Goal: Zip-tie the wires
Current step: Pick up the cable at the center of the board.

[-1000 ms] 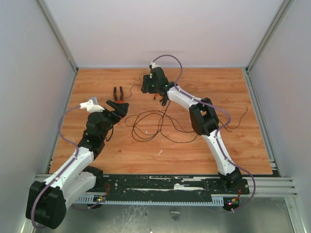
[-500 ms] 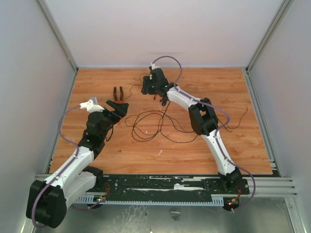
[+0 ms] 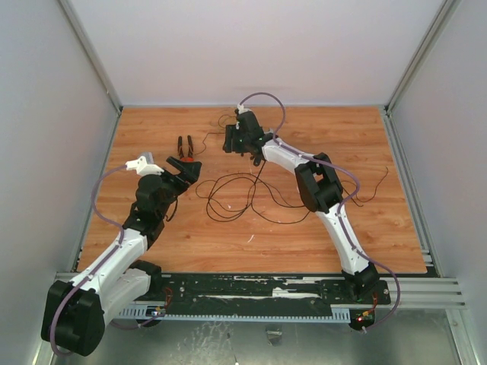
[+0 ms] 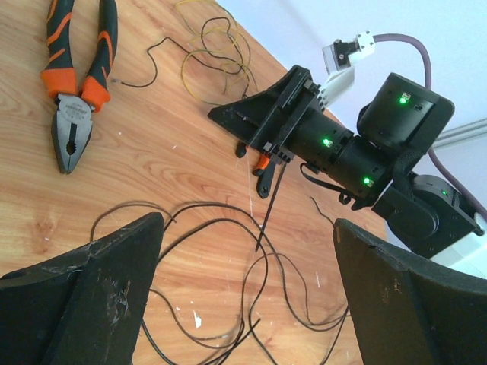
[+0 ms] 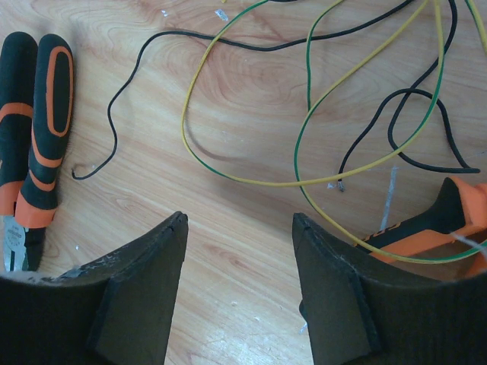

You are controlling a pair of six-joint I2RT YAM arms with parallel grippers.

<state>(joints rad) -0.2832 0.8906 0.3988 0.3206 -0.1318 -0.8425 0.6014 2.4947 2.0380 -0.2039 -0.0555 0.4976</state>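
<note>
**Top external view.** Worktop [image 3: 380, 228]: orange-brown wood-grain laminate, flat, with small pale flecks. It is enclosed by plain grey-white walls [image 3: 251, 46], and a metal rail [image 3: 304, 289] runs along the near edge.
- Pliers [image 3: 185, 146]: black and orange grips, lying far left of centre.
- The wires [image 3: 236, 199]: very thin, dark, in loose open loops at mid-worktop, between the two arms.
- The zip tie [image 3: 259, 176]: thin straight black strip, running from beside the right tool [image 3: 230, 138] down into the loops.
- Left tool [image 3: 185, 169]: low, just left of the loops, near the pliers' head.

**Left wrist view.** Left tool [image 4: 247, 224]: matte black scuffed fingers [image 4: 91, 289] spread wide, released, nothing between them.
- Wire loops lie on the wood within and beyond the gap.
- The zip tie [image 4: 272, 205] slants straight from under the right tool [image 4: 251, 114] to the loops; whether it touches that tool cannot be told.
- Steel-jawed pliers [image 4: 74, 84] lie upper left.

**Right wrist view.** Right tool [image 5: 237, 220]: fingers partly apart, released, bare wood between.
- Thin yellow wire [image 5: 228, 171] and green wire [image 5: 304, 106] curve ahead of it, with black strands [image 5: 114, 99] alongside.
- An orange-handled item [image 5: 449, 220] lies at right, partly hidden.
- Pliers grips [image 5: 38, 129] lie at left.
</note>
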